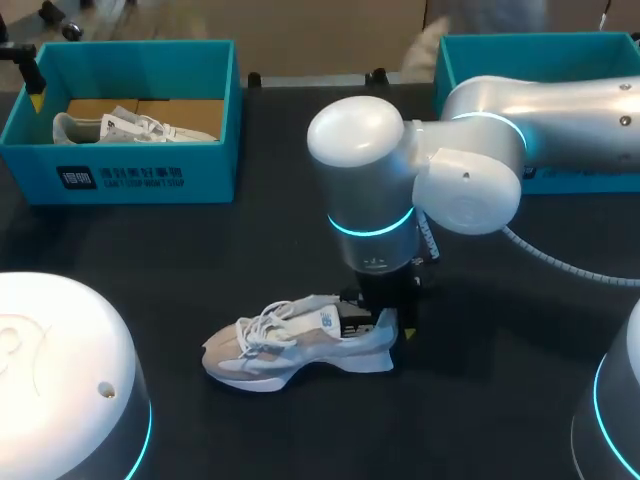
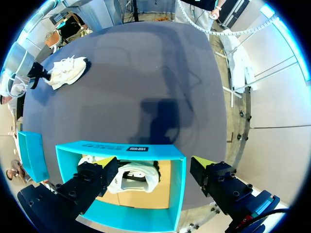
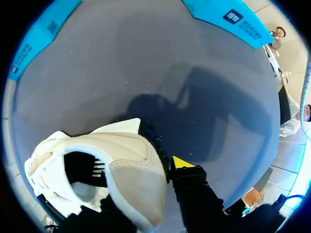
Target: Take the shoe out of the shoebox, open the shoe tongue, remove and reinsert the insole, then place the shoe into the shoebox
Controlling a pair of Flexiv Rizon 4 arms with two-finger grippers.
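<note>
1. The right gripper (image 3: pixel 141 167) is clenched on the heel collar of the white and beige mesh-and-suede sneaker (image 1: pixel 300 345). One yellow-tipped finger (image 3: pixel 182 162) is pressed against the outside of the heel, and the other is sunk in the shoe's opening.
2. This sneaker is stood sole-down on the matte black table (image 1: pixel 200 260). Its long axis is laid across the table, with the toe turned toward the robot's left and the heel toward its right.
3. White laces, a padded collar and a thick, wavy white sole can be seen on it.
4. The left gripper (image 2: pixel 153 165) is held released, fingers spread wide, above the far-left open teal cardboard shoebox (image 1: pixel 150 170).
5. A second pale sneaker (image 1: pixel 130 125) is laid lengthways in that shoebox on a brown cardboard floor.
6. Two sneakers and two boxes are counted in all. The second teal box (image 1: pixel 520 40) is set at the table's far right, well apart from the first.
</note>
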